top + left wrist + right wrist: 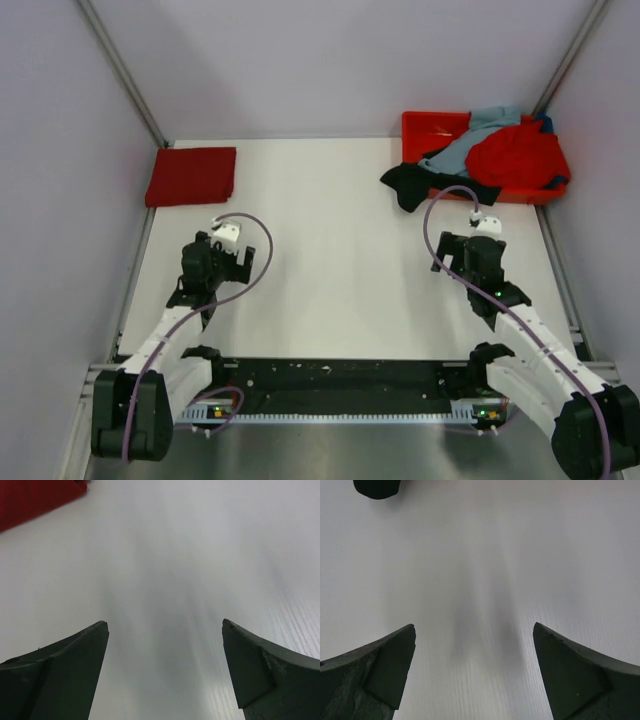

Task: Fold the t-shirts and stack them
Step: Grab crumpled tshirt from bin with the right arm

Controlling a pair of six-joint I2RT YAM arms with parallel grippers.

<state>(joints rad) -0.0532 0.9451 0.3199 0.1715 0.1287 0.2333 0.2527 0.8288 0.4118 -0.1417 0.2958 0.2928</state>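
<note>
Far left corner of the white table [330,250]: a dark red t-shirt [190,176] lies folded into a flat, neat rectangle, its left edge just beside the side rail. Its long axis runs left to right, roughly along the far edge. The left wrist view catches one corner of it at the top left.

Over on the far right, a red-orange tray [425,122] carries a loose heap. A black t-shirt [420,185] spills over the tray's near rim onto the table, crumpled, with no clear axis. A grey-blue t-shirt [480,135] is draped across the tray, running from its near left up to its far right. Beside it a bright red t-shirt [515,155] sits bunched in a mound on top. A sliver of dark blue cloth [546,125] peeks out at the tray's far right corner.

Now the claws. The left gripper [165,625] hangs over bare table near the folded shirt, jaws spread wide, nothing between its fingers [75,665] and nothing touched. The right gripper [474,627] is likewise wide apart and empty over bare table, short of the tray, with the edge of the black t-shirt showing at the top left of its wrist view.
</note>
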